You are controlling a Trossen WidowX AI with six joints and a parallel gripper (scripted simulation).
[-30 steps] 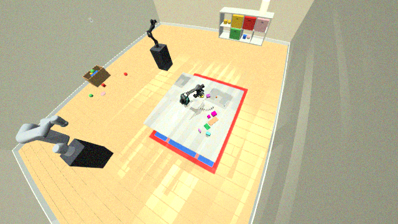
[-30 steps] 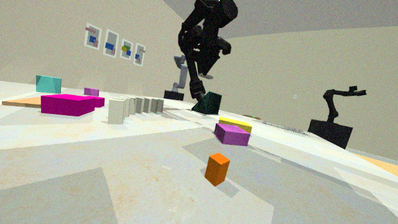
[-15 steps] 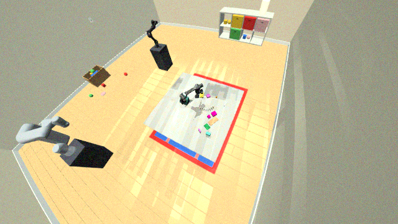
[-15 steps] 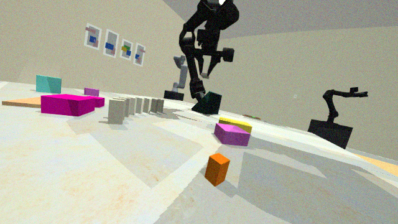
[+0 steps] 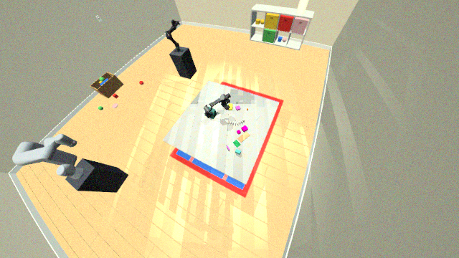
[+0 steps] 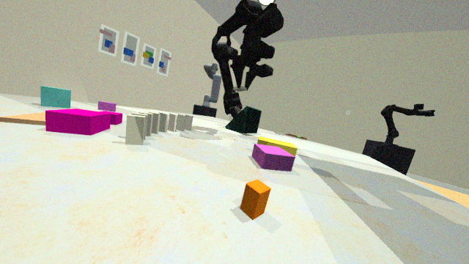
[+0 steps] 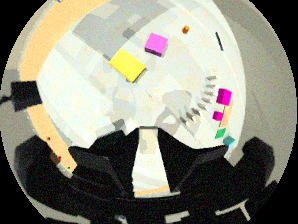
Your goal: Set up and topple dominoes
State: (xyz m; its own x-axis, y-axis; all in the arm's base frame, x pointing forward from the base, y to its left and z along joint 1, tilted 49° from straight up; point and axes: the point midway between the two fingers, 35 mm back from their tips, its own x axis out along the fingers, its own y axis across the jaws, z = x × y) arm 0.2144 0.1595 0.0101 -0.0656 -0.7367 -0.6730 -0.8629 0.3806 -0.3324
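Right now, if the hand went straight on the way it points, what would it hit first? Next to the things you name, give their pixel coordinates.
Probably the pale tabletop (image 5: 190, 132) (image 6: 110, 191) (image 7: 145, 107), with the domino in the hand (image 5: 227, 104) (image 6: 240, 87) (image 7: 148, 129) touching first; depth is unclear.

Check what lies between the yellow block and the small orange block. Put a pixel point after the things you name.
A purple block (image 5: 238, 107) (image 6: 273, 158) (image 7: 156, 44) lies between the yellow block (image 5: 230, 107) (image 6: 277, 143) (image 7: 127, 65) and the orange block (image 5: 247, 109) (image 6: 255, 200) (image 7: 185, 29), clearest in the wrist view, separate from both.
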